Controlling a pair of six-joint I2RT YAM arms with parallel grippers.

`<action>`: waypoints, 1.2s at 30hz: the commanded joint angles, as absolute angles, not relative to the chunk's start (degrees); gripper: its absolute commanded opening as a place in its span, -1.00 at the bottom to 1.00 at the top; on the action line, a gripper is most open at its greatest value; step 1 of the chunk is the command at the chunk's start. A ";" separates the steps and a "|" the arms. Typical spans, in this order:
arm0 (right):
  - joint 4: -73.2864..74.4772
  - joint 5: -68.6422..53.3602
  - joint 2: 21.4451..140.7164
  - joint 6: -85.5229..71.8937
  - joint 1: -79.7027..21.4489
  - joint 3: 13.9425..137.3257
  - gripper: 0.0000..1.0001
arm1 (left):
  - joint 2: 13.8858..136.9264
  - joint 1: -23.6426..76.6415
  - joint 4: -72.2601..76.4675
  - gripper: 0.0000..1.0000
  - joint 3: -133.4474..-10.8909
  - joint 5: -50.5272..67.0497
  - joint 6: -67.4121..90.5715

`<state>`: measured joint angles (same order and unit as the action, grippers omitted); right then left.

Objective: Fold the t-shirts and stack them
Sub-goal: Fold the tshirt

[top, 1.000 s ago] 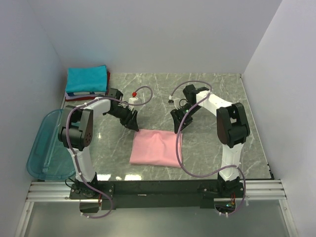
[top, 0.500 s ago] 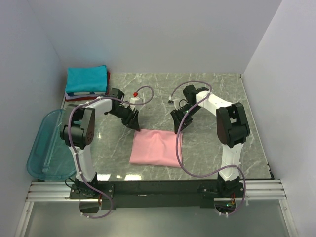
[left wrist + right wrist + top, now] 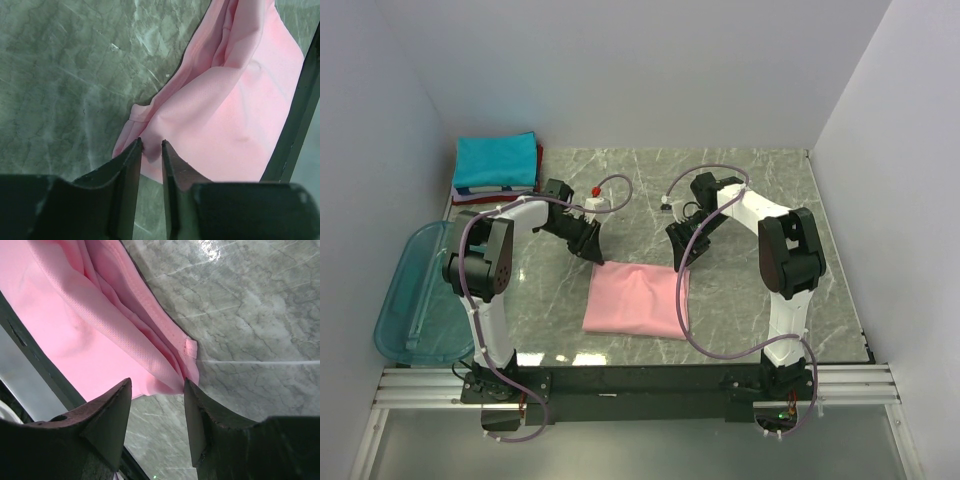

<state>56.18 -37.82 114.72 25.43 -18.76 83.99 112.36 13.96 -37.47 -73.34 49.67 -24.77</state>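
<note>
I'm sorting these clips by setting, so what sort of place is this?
Probably a robot lab cell: bare white walls box in a marble-patterned table, two arms are bolted to a rail at its near edge, and a pink t-shirt lies between them.

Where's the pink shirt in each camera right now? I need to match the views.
Top external: the pink shirt lies folded mid-table, slightly left of centre.
Left wrist: the pink shirt fills the right half, one corner reaching bottom centre.
Right wrist: the pink shirt is upper left, its tagged corner near the middle.
Shared landmark: the green marble table.
</note>
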 commanded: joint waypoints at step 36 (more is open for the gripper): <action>48.09 -24.62 117.15 24.70 -14.94 87.80 -1.00 | 113.81 10.99 -27.43 -0.99 -78.83 38.94 -21.71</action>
<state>51.51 -29.47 115.74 25.43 -16.25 84.86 111.90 11.44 -30.59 -76.01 41.87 -23.09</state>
